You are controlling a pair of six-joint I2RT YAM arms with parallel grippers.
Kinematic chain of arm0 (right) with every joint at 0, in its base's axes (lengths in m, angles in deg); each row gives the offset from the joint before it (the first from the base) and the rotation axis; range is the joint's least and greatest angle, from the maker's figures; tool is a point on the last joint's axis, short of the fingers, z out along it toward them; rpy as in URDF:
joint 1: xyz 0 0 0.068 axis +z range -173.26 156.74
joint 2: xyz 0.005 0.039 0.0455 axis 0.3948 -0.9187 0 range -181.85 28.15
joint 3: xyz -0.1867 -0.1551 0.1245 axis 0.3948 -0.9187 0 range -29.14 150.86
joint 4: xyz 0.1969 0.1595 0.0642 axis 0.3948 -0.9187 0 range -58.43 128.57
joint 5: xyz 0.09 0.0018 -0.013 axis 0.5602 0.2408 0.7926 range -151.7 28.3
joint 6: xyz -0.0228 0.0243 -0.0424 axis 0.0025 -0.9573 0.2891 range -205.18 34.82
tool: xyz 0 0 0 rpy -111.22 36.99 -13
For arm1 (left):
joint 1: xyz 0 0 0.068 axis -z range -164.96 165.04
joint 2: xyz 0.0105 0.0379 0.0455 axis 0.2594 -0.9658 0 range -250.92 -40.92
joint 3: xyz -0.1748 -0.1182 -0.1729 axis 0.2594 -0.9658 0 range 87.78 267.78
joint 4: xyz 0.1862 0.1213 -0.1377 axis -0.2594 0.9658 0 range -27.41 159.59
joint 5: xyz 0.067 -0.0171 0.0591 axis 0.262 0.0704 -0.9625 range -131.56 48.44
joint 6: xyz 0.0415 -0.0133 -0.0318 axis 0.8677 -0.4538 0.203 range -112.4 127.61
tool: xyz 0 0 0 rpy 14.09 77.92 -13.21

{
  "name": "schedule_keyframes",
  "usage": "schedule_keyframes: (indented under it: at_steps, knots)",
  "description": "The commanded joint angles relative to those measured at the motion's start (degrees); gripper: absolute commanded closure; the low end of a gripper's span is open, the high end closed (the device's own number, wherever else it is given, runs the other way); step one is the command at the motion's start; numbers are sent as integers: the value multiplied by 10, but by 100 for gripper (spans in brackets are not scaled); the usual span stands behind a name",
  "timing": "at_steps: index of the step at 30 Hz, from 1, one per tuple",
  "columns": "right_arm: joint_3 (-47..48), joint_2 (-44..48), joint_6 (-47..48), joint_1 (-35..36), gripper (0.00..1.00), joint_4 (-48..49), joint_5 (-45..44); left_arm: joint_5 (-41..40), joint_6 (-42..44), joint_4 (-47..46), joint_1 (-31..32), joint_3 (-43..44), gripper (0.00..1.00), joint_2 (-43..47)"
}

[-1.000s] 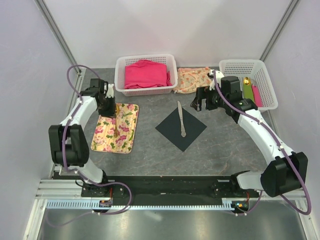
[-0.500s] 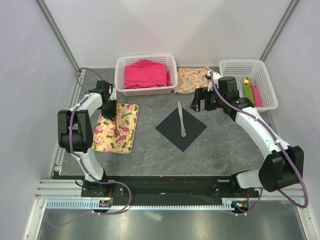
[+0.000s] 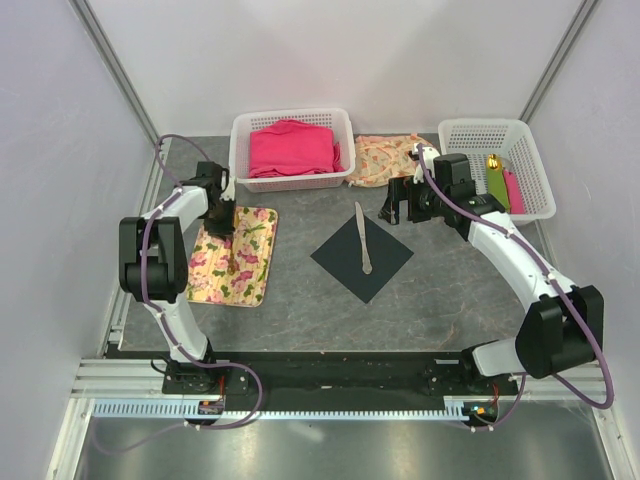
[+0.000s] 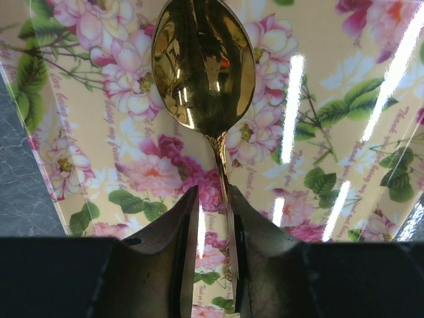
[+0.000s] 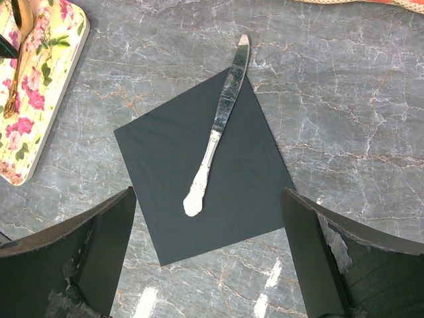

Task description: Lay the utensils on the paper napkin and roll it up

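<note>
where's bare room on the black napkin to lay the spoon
Bare paper napkin either side of the knife: the half toward the floral mat and the opposite half, plus grey tabletop between mat and napkin. Crowded along the knife's line.

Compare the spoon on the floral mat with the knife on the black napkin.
The spoon is gold; the knife is silvery. The spoon lies on the floral mat, the knife on the paper napkin, blade tip overhanging. The left gripper straddles the spoon's handle; the knife lies untouched. Both are slim metal cutlery.
</note>
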Motion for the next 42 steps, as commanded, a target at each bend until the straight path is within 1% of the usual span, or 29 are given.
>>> schedule_keyframes:
  at_steps: [1,7,8,10,20,21,23,24,25,27,30,33,36,38,42]
  knots:
    - [-3,-4,4,-3,2,12,5,-15,-7,-27,4,0,71,-12]
    - [-8,-2,4,-3,2,13,5,-11,-8,-29,7,-5,72,-16]
    - [-9,-2,4,-3,2,13,5,-9,-23,-29,8,-5,72,-17]
    - [-11,-3,3,-3,2,14,7,-8,-25,-29,9,-7,72,-18]
    - [-14,0,0,-3,2,16,9,-30,-32,-31,13,-14,74,-22]
    - [-14,0,0,-3,2,17,9,-36,-34,-32,13,-16,77,-21]
    - [-14,-1,-1,-3,2,17,9,-40,-37,-31,13,-19,80,-16]
    - [-14,0,-1,-3,2,17,9,-41,-40,-30,13,-19,88,-13]
    - [-14,1,-1,-3,2,17,10,-40,-45,-27,14,-20,92,-9]
    - [-14,3,-1,-3,2,17,9,-36,-63,-20,14,-16,98,7]
    - [-14,7,-3,-3,2,17,9,-29,-99,3,15,-8,98,35]
    - [-15,13,-4,-3,2,16,8,-27,-144,45,26,17,98,66]
    - [-18,18,-3,-3,2,16,7,-43,-196,101,57,53,98,77]
    - [-20,21,-4,-3,2,17,6,-55,-234,143,94,70,98,80]
    - [-21,25,-2,-3,2,16,-9,-76,-303,155,153,75,98,95]
